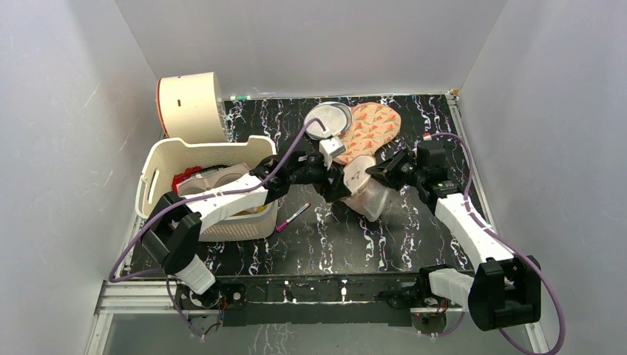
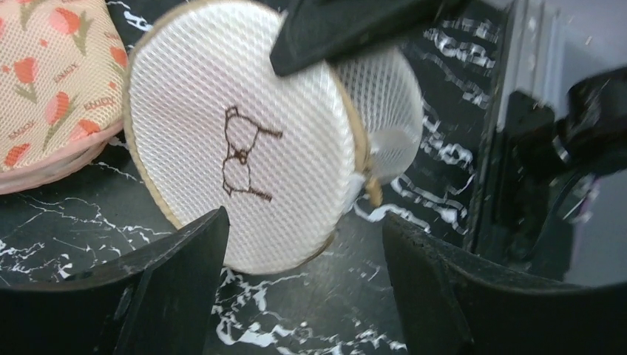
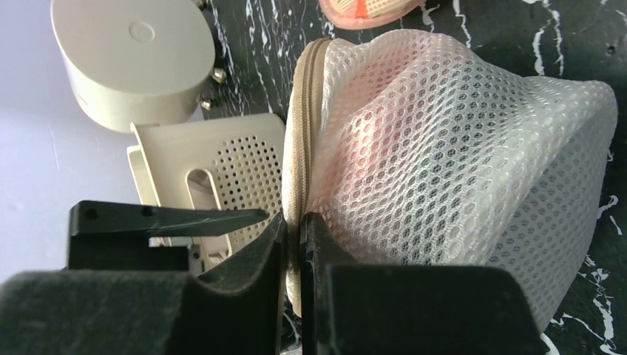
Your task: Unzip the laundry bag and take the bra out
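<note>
Cream perforated basket (image 1: 159,166) sits at the left of the black marbled table (image 1: 333,244). Next to it, the left gripper (image 2: 304,218) stands wide open and holds nothing, its fingers either side of the laundry bag (image 2: 244,148). The bag hangs from the right gripper above mid-table, with the pink bra (image 3: 370,140) faintly visible through the mesh. The right gripper (image 3: 293,229) is pinched tight on the bag's zipper rim.

The black, white-veined worktop (image 1: 414,244) carries a white perforated basket (image 1: 159,174) at its left and a cream drum (image 1: 194,103) in the far left corner. A grey mesh pouch (image 1: 329,118) and an orange-patterned pouch (image 1: 373,126) lie touching at the far middle. The laundry bag (image 1: 367,194) is held up in the air in the centre, and a pink pen (image 1: 293,217) lies just beside the basket.
</note>
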Robot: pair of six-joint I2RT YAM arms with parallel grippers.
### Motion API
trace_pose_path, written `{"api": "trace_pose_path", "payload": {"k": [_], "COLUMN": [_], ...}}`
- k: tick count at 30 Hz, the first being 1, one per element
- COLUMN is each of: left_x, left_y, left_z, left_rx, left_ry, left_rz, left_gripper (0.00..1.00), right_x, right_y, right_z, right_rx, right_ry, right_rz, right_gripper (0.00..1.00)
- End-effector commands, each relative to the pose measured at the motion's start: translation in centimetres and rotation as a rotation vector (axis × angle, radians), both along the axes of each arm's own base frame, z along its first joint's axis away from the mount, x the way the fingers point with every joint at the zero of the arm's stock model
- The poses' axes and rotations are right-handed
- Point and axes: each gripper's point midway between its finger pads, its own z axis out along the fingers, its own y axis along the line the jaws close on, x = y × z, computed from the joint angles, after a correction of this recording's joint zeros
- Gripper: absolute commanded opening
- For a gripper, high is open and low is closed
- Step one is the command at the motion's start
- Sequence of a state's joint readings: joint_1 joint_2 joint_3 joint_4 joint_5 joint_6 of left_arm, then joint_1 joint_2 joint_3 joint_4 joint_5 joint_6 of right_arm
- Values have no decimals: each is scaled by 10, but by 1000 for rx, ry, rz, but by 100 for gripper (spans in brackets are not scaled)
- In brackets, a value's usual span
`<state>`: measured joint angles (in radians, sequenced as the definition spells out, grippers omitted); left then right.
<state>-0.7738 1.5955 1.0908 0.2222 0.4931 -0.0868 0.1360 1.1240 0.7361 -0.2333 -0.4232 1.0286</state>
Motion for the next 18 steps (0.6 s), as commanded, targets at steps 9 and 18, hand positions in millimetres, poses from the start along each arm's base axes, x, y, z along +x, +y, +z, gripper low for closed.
{"api": "trace_pose_path", "payload": {"k": [9,18], "left_x": [-18,-19], "left_y": [0,-18], "left_z": [-35,-34], "left_rx": [97,40], "left_ry": [-197,-121], "left_rz": [-151,-91], "left_gripper": [59,52], "right_x": [0,-5], "right_y": [21,27], "right_z": [37,42], "right_rx": [6,2], "right_ry": [-184,-213], "right_rz": [186,204], "right_gripper": [3,3]}}
